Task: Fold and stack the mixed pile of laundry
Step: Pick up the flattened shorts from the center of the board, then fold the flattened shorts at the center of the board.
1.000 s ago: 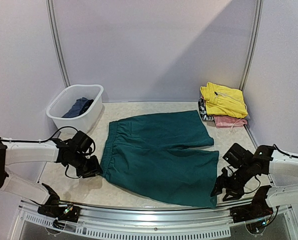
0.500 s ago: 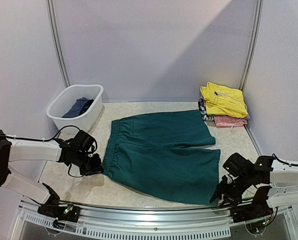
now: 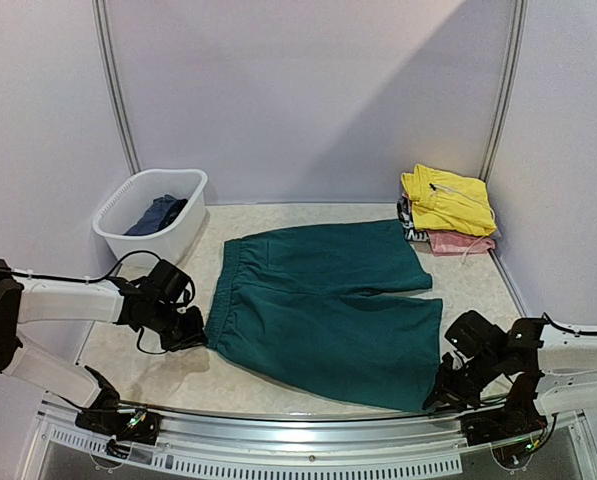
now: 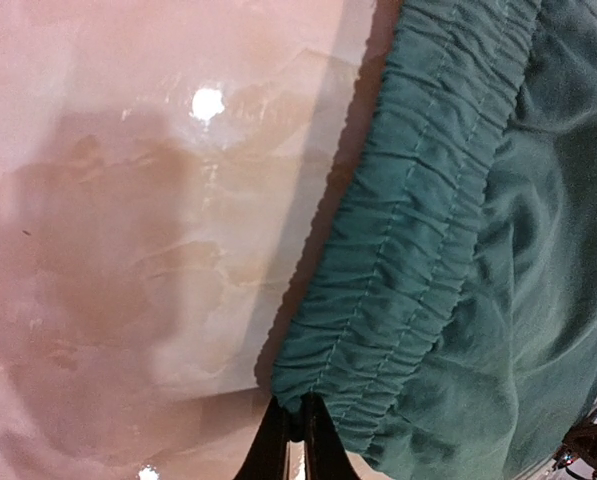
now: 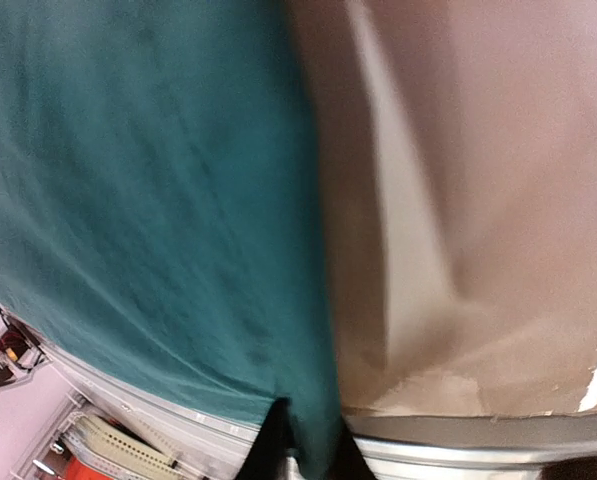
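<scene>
Item: teal shorts (image 3: 323,305), spread flat on the table (image 3: 168,375) at the centre of the overhead frame, waistband to the left. Left claw (image 3: 193,335): pinched shut on the lower waistband corner, arm reaching in low from the left edge. Right claw (image 3: 443,390): jaws drawn in on the lower hem corner, cloth between them, arm crouched at lower right. Step, as judged: folding the lower edge upward. You should raise both corners together, keep the edge taut, and lay it square on the upper edge.
</scene>
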Tool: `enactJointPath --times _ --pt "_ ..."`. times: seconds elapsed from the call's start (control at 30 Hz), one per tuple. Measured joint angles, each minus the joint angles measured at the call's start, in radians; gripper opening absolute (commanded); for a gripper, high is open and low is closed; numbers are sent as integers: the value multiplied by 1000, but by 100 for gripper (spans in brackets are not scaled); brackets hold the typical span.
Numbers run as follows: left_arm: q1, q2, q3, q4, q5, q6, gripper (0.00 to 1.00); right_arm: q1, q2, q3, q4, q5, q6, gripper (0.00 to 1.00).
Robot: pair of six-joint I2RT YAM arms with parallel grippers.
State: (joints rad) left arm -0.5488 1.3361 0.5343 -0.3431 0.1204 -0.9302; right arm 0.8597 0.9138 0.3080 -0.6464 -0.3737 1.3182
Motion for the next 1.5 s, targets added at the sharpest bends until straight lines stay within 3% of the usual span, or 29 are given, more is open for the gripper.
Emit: enactJointPath --times 0.4,0.73,0.93,1.27,1.5 --pt "-15 -54 23 -95 -8 -10 0 3 2 98 -109 13 -27 0" --pt "-26 -278 25 -270 -13 -71 0 3 10 328 -298 52 -71 0" --pt "-27 -332 53 -354 3 -128 0 3 73 494 -434 111 -89 0" --pt "-27 -268 309 -526 -12 -137 0 -23 299 898 -644 278 -166 0" --pt "-27 -148 495 -644 -53 -104 0 -160 404 1128 -680 365 -277 0"
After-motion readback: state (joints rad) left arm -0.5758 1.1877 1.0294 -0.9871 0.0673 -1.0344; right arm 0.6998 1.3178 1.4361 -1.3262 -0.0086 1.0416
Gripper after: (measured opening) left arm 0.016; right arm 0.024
